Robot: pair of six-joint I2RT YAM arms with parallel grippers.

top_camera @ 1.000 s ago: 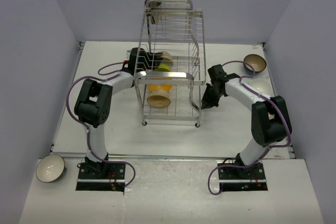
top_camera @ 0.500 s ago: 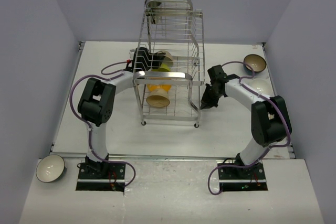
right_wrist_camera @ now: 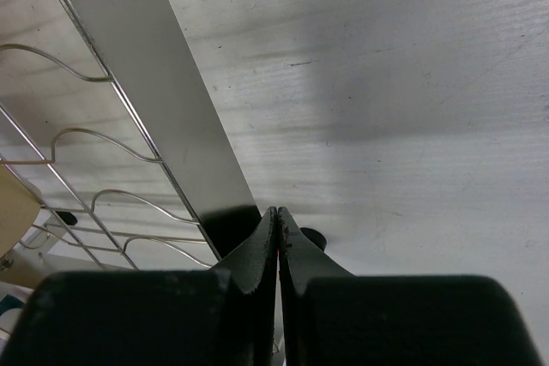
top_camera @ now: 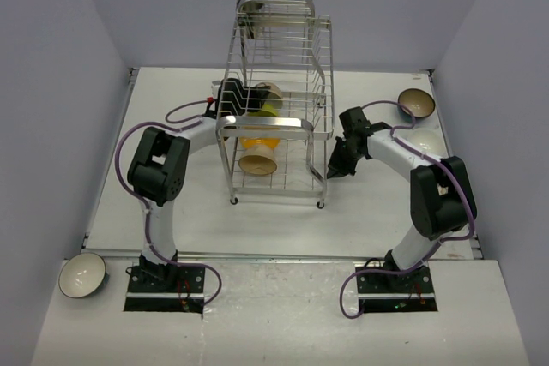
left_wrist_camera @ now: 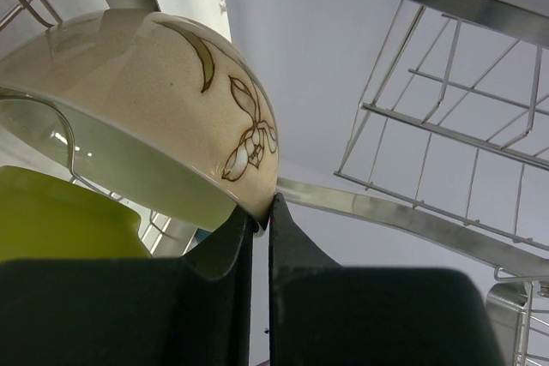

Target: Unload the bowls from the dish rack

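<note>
Bowl rim pinched by left end effector; right end effector closed empty beside dish rack.

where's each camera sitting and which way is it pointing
Top external: high behind the bases, looking down on the dish rack; left arm and right arm show.
Left wrist: inside the rack, looking up past the left gripper pinching the leaf-painted bowl rim.
Right wrist: low by the rack's foot, facing the table, past the shut right gripper.
Shared: all three see the rack's wire.
</note>
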